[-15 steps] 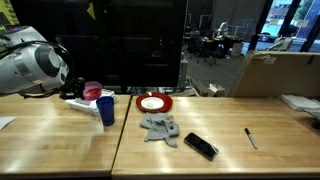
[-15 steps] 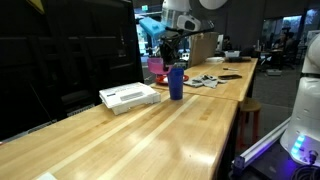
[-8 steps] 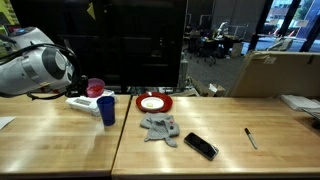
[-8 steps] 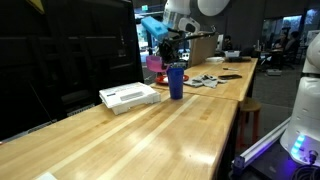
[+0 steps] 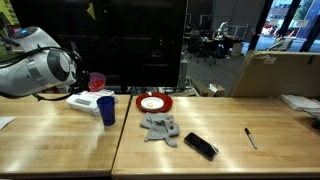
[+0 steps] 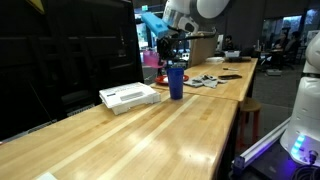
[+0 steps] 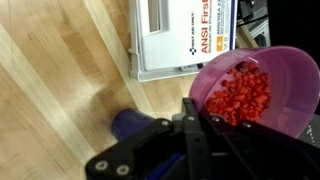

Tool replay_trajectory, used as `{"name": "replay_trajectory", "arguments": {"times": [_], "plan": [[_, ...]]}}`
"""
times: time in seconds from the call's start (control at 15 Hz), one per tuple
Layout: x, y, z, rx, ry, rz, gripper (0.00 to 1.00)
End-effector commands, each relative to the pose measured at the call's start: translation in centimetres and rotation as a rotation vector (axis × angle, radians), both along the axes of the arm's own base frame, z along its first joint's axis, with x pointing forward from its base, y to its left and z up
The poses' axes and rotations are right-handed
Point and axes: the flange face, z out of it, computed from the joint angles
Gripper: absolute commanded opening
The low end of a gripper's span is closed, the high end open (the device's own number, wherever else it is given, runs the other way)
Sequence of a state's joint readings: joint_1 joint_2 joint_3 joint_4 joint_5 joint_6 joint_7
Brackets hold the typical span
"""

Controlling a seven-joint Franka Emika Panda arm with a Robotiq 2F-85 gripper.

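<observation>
Gripper (image 7: 198,118) was clamped tight on the rim of 1 pink bowl (image 7: 285,70), jaws pinching the bowl's near edge. The bowl hung in the air off the tool, clear of the table (image 5: 60,145). Inside it lay a heap of small red bits (image 7: 240,95), too many & too small to count.

Just below the gripper stood 1 blue cup (image 7: 138,125), upright. In both exterior views the pink bowl (image 5: 97,81) (image 6: 150,58) sat higher than the blue cup (image 5: 106,109) (image 6: 176,82) & a little to one side; couldn't tell if they touched.

Next out from the tool, just beside the blue cup, lay 1 white box (image 7: 185,35), flat on the table w/ "ANSI First" printed on its lid.

Further from the gripper along the table came 1 red plate (image 5: 154,102) w/ sth white on it. Beside the plate lay 1 grey cloth (image 5: 159,127), crumpled. Beyond that lay 1 black phone (image 5: 200,146), flat. Furthest off, well apart from the tool, lay 1 pen (image 5: 251,138).
</observation>
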State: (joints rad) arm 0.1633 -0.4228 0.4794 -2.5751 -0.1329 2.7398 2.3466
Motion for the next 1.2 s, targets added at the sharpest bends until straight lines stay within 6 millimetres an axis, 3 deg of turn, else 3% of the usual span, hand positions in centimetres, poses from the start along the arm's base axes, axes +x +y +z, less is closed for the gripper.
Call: {"name": "replay_trajectory", "arguments": {"times": [0.0,0.47,1.07,1.13], "plan": [[-0.2,-0.9,0.2,0.046,-0.106,0.018,0.01],[-0.6,-1.9,-0.7,0.083,-0.164,0.014,0.01],[-2.3,-1.6,-1.2,0.07,-0.144,-0.059,0.01],[-1.4,-1.3,-1.7,0.082,-0.129,-0.015,0.04]]}}
